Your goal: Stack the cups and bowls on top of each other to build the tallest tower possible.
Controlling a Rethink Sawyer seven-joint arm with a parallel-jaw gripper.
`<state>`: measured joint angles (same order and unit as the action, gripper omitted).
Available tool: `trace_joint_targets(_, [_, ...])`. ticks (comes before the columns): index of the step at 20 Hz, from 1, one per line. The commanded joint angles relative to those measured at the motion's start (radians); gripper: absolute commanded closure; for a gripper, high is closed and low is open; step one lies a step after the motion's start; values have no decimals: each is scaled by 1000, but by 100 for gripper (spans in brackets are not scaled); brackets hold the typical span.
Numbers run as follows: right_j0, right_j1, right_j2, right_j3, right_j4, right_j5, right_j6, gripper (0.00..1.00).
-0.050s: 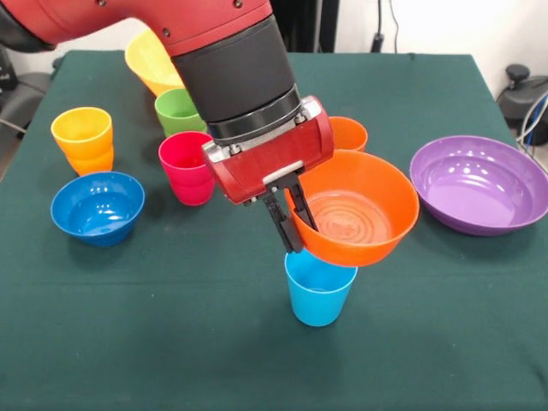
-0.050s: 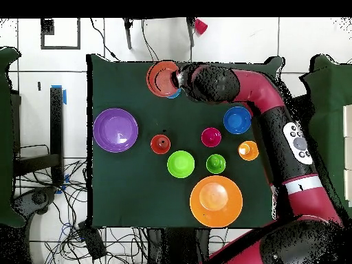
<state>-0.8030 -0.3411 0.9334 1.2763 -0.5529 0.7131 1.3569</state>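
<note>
Nearest the camera, low in the frame's centre, the light blue cup (image 1: 319,292) stands upright, mouth up; the orange bowl (image 1: 355,208) tilts just above it, hiding its far rim; the gripper (image 1: 292,224) pinches the bowl's left rim.

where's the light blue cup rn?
Front view: light blue cup stands upright near the table's front edge, centre, directly below the tilted orange bowl held by the gripper.
</note>
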Motion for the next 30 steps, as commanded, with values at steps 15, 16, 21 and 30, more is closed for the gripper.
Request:
trace_joint_targets(15, [9, 43, -30, 75, -26, -118, -88, 100])
trace_joint_targets(16, [7, 47, -28, 72, -24, -115, -94, 100])
trace_joint_targets(21, [-2, 64, -18, 61, -14, -93, -121, 100])
trace_joint_targets(30, [-20, 64, -17, 75, 5, -72, -115, 100])
